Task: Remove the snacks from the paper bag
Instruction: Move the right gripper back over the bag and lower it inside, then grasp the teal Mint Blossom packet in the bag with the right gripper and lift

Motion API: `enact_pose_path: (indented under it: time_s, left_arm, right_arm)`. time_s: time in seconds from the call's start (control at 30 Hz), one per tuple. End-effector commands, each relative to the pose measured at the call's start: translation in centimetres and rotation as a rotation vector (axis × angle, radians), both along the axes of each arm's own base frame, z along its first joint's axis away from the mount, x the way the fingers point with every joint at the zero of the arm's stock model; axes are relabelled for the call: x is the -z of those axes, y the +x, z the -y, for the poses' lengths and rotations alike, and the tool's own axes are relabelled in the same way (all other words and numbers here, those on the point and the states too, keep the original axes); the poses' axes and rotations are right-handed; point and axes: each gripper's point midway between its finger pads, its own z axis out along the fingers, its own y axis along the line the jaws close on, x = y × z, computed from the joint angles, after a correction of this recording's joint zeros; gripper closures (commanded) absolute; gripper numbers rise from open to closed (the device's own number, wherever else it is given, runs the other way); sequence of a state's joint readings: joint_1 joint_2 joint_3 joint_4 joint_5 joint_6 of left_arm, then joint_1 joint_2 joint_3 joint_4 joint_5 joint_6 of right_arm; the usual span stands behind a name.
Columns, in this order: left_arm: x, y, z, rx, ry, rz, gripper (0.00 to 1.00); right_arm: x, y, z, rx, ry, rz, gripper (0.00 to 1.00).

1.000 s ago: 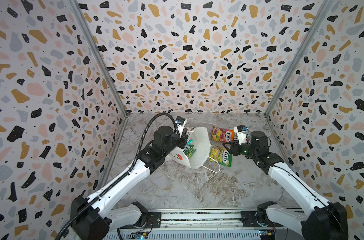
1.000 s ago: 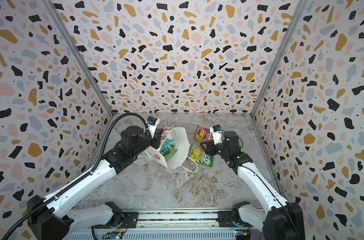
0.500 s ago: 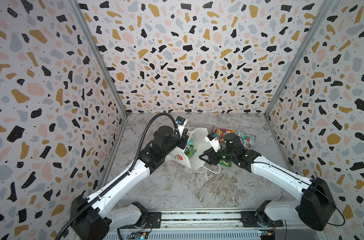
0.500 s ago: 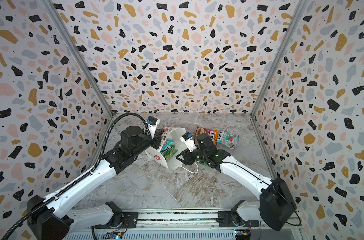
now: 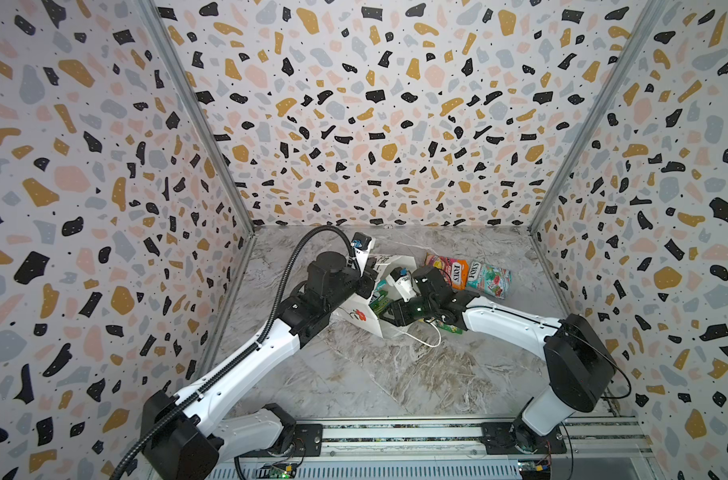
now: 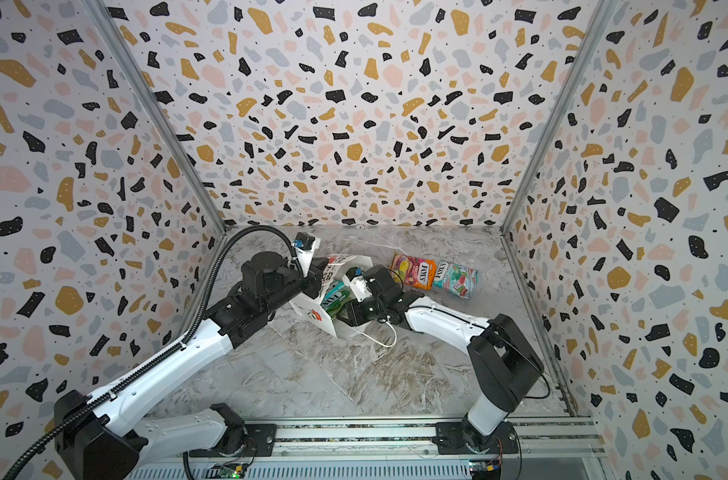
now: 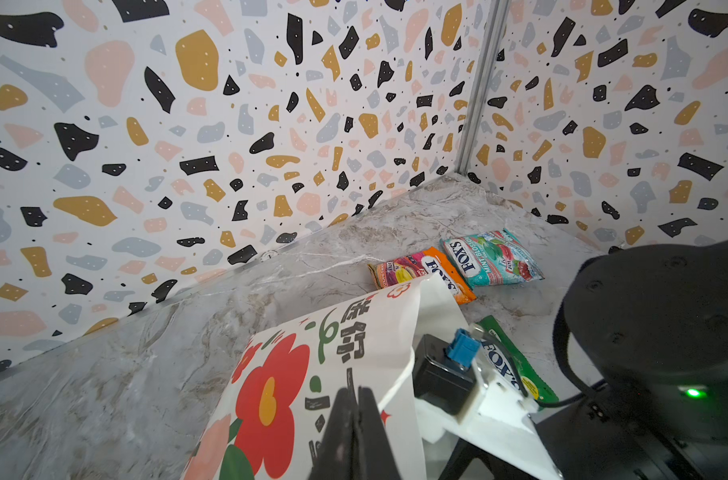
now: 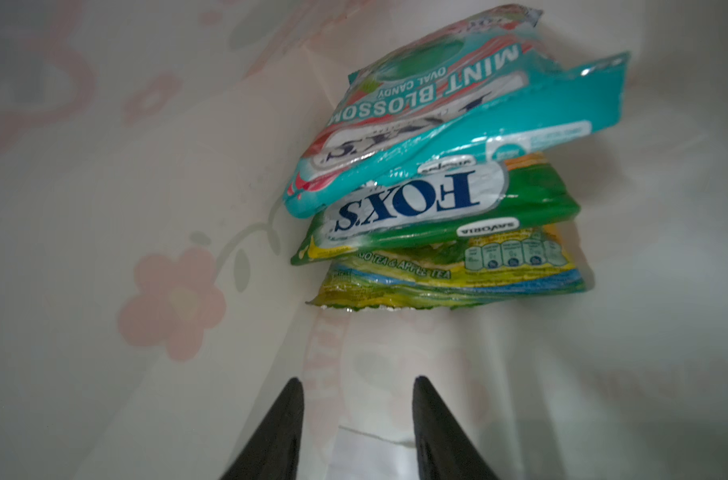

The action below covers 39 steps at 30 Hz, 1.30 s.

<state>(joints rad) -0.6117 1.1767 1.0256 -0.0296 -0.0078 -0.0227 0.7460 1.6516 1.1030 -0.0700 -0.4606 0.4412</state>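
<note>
2 top views overlooking everything, right wrist view inside paper bag (image 8: pixel 125 124)

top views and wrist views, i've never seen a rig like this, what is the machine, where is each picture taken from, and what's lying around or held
Two robot arms with pincer grippers work on a marbled table. Both top views look down from overhead; each wrist view comes from a camera on one arm, looking along its fingers. The left gripper is shut on the wall of a white paper bag, holding it open. The right gripper is open and empty inside the bag, facing a stack of three candy packets. Outside lie an orange-pink packet, a teal packet and a green packet, partly under the right arm.
</note>
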Motion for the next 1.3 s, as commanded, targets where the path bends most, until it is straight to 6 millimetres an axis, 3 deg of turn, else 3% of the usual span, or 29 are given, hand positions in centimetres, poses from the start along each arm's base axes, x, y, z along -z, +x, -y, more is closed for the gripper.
enact_pose_path:
  time_s: [0.0, 0.4, 0.6, 0.87, 1.27]
  left_arm:
    - [-1.6, 0.2, 0.2, 0.001, -0.035, 0.035, 1.0]
    - [-1.5, 0.1, 0.4, 0.011, -0.039, 0.032, 1.0]
    - [-1.4, 0.2, 0.4, 0.01, -0.037, 0.03, 1.0]
    - [-1.4, 0.2, 0.5, 0.012, -0.034, 0.03, 1.0]
    - [-1.3, 0.0, 0.8, 0.036, -0.035, 0.027, 1.0]
  right_arm:
    - [-2.6, 1.0, -1.3, 0.07, 0.095, -0.055, 0.56]
    - [-3.6, 3.9, -3.9, 0.224, 0.266, -0.234, 0.58]
    - [-3.2, 5.8, -4.1, 0.304, 0.295, -0.263, 0.58]
    - [-1.7, 7.2, -3.8, 0.379, 0.274, -0.273, 0.55]
    - [-1.1, 9.0, -4.0, 0.418, 0.283, -0.286, 0.52]
